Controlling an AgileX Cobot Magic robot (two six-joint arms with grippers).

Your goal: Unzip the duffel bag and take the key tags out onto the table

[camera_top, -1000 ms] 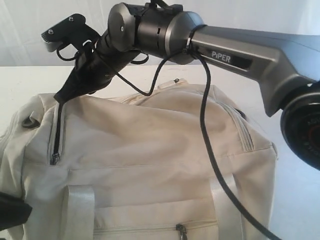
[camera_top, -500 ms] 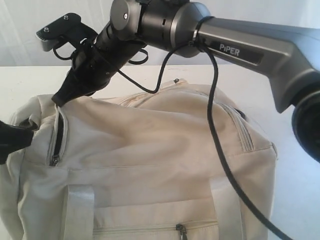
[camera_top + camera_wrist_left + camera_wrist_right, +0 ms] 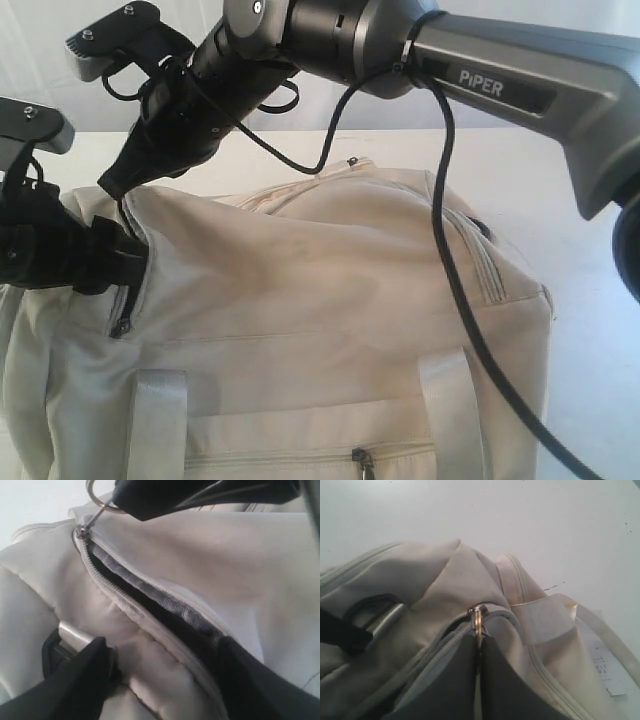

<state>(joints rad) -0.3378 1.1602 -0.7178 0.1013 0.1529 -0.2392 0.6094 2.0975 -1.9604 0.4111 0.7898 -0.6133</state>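
Nearest, the large soft cream fabric duffel bag is sagging limply, so I am judging its hardware the surest hold. My left claw is gaping wide astride the unzipped side pocket; my right claw is pinching the metal zipper pull. No key tags are showing. Beyond, my grey arm is displaying "PiPER" above the flat white counter bearing the bag.
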